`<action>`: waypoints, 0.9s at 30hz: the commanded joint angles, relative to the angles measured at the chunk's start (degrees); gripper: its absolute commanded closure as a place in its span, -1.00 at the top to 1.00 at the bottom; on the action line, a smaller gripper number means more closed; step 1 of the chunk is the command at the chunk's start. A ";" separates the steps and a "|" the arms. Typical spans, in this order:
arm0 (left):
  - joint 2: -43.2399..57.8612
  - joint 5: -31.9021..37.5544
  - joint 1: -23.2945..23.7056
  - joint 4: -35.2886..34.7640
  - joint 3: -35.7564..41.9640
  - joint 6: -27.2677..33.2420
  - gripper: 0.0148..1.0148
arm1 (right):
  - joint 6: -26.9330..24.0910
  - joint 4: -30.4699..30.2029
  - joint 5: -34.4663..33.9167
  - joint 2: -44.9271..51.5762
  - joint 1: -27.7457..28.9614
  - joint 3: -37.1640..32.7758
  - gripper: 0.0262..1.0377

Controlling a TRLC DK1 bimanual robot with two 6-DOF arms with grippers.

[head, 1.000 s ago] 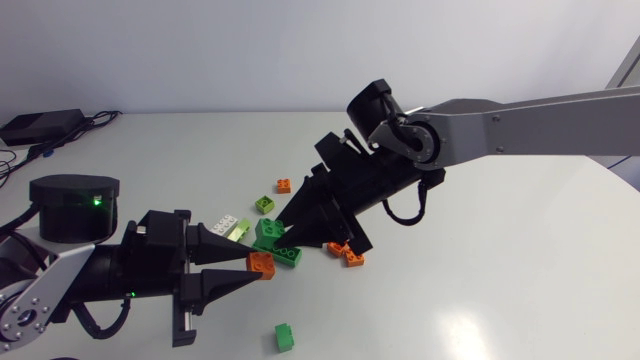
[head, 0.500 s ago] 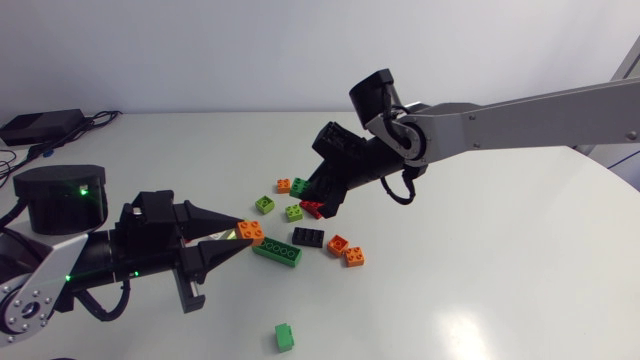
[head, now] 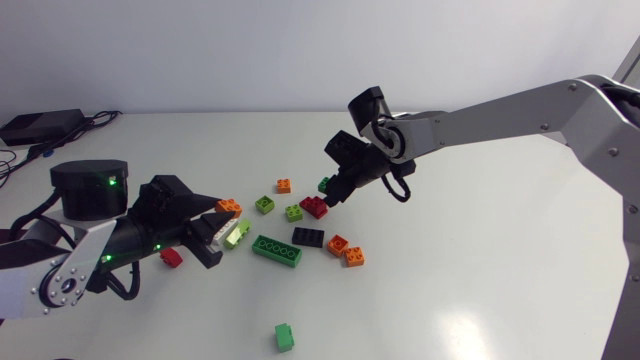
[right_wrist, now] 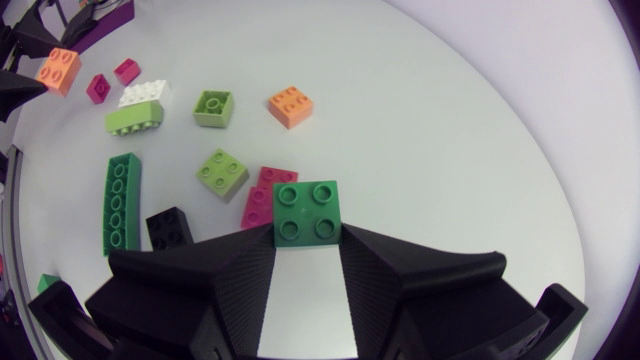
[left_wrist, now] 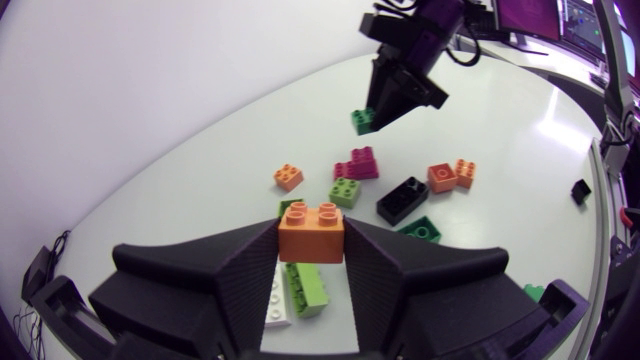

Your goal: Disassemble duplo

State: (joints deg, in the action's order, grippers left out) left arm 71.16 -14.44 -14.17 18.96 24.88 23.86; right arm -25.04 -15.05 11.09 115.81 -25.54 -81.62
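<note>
Right now a small orange two-by-two plastic brick [left_wrist: 311, 233] is riding between the fingertips of the left gripper [head: 225, 212], whose jaws are clenching it from both sides and holding it up off the white round table [head: 480, 260]. Across from it, the right gripper [head: 332, 188] is pinching a dark green two-by-two plastic brick [right_wrist: 310, 212] in the same way, jaws pressing on its two flanks, and is hanging just above a red brick [head: 315, 207]. Each held piece is looking single to me, with nothing clinging beneath it.

Under the left gripper a white-and-lime pair of bricks [head: 233, 230] is lying together. Whether those two are actually joined I cannot tell from where I am standing. Further out, a long green brick [head: 277, 250], a black brick [head: 308, 237] and a pair of orange bricks [head: 338, 244] are lying loose between the arms.

The step in hand, I am guessing, is setting these two separated pieces down. To do that well, each arm should be lowering its brick onto a bare patch of table before the jaws are letting go, and steering clear of the scattered pieces so nothing is getting knocked or pressed back together. Then it should be going for whatever is looking coupled.
</note>
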 commanded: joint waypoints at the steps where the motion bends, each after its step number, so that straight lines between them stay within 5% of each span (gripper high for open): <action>1: 3.20 2.22 1.69 1.43 3.15 -2.15 -0.55 | 2.19 -0.86 -1.07 1.70 1.11 -1.70 -0.31; 19: 22.10 9.78 11.27 -7.10 15.81 -7.42 -0.54 | 2.36 -6.05 -1.25 5.22 1.99 -5.21 -0.31; 27: 24.82 11.01 11.36 -9.21 17.30 -7.33 -0.54 | 2.19 -8.68 -1.25 7.06 1.99 -6.97 -0.27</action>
State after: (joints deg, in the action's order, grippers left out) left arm 94.04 -4.01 -3.05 10.61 40.10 18.06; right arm -23.53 -22.37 10.20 120.33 -23.57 -87.05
